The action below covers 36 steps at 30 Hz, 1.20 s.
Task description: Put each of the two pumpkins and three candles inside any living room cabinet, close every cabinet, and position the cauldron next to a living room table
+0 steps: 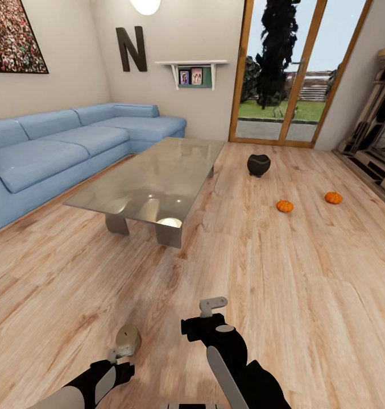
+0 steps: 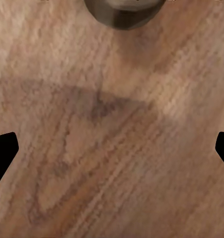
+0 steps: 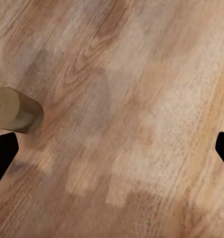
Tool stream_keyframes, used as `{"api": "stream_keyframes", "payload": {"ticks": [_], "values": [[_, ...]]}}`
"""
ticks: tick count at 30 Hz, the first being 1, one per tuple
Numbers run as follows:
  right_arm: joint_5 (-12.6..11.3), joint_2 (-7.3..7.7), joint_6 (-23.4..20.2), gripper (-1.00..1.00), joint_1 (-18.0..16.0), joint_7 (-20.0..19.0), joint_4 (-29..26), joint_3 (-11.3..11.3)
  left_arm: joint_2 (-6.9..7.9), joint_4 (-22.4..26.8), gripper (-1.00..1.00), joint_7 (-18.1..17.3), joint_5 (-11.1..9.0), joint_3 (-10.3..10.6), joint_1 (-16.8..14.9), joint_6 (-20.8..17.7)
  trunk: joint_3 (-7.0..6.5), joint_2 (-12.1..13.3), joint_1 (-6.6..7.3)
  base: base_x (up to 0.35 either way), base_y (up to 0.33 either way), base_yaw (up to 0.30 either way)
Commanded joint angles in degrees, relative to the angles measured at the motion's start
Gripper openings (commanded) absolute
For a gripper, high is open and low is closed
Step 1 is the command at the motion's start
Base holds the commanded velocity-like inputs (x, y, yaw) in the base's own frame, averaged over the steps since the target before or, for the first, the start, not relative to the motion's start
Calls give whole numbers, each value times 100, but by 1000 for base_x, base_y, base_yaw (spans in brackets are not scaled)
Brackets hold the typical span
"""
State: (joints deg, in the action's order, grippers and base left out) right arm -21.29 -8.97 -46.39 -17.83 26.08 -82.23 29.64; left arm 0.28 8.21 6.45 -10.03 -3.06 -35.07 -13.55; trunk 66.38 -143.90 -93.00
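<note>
Both grippers hang low over the wood floor, jaws spread wide and empty, a candle lying just ahead of the left gripper.

Right gripper sits near centre. Farther off stands the grey coffee table beside the blue sofa; right of it, the black cauldron and two pumpkins rest on the floor, apart.

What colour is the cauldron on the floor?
Matte black cauldron, clearest in the head view.
</note>
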Motion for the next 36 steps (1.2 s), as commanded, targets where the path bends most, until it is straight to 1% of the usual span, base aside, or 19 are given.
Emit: {"api": "stream_keyframes", "payload": {"ticks": [1, 6, 19, 29, 36], "values": [[-59, 1, -11, 100, -3, 61, -6, 7, -2, 14, 100, 16, -31, -28, 1, -34, 5, -2, 1, 103, 0, 0], [-59, 1, -11, 100, -3, 57, -11, 7, -2, 14, 100, 15, -27, -28, 1, -34, 5, -2, 1, 231, 0, 0], [-59, 1, -12, 100, -1, 55, -10, 15, -2, 9, 100, 14, -25, -28, 1, -36, 5, -2, 1, 310, 0, 0], [-59, 1, -4, 100, -3, 55, -12, 14, -2, 13, 100, 14, -25, -28, 1, -34, 5, -2, 1, 95, 42, 0], [-59, 1, -2, 100, -2, 55, -12, 14, -2, 14, 100, 14, -25, -28, 1, -34, 5, -2, 1, 25, 72, 0]]}}
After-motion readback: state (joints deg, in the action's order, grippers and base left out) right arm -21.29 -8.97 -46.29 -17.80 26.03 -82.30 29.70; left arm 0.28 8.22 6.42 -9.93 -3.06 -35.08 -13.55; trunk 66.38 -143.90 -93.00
